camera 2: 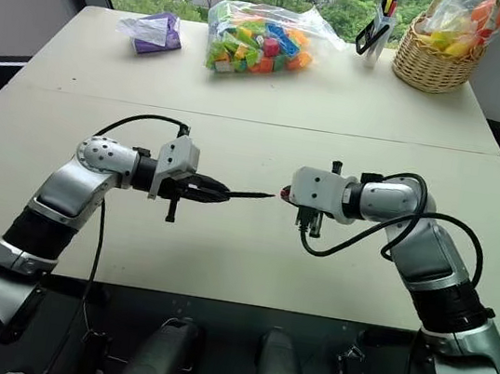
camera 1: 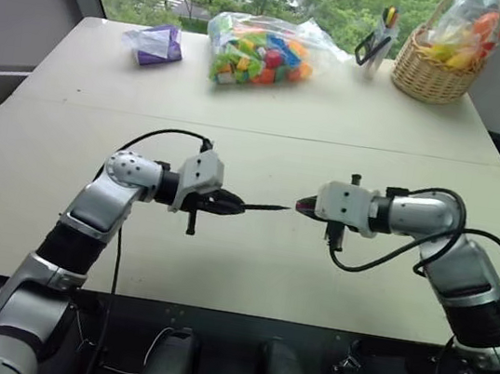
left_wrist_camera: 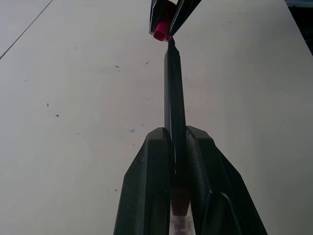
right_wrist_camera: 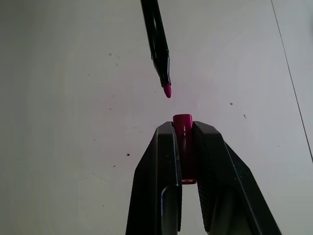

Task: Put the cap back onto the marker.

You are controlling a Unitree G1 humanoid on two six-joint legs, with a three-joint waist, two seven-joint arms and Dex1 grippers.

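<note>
Above the middle of the beige table, my left gripper (camera 1: 228,205) is shut on the slim black marker (camera 1: 266,208), whose pink tip points right toward the other hand. My right gripper (camera 1: 304,205) is shut on the small red cap (right_wrist_camera: 184,127), its open end facing the marker. In the right wrist view the marker (right_wrist_camera: 157,41) comes in from above and its pink tip stops a short gap from the cap, slightly to one side of it. In the left wrist view the marker (left_wrist_camera: 174,98) runs out from between my fingers to the cap (left_wrist_camera: 160,33).
Along the table's far edge stand a purple packet (camera 1: 158,44), a clear bag of colourful blocks (camera 1: 256,52), a cup with scissors and pens (camera 1: 376,46) and a wicker basket (camera 1: 431,78). A seam (camera 1: 258,132) crosses the tabletop.
</note>
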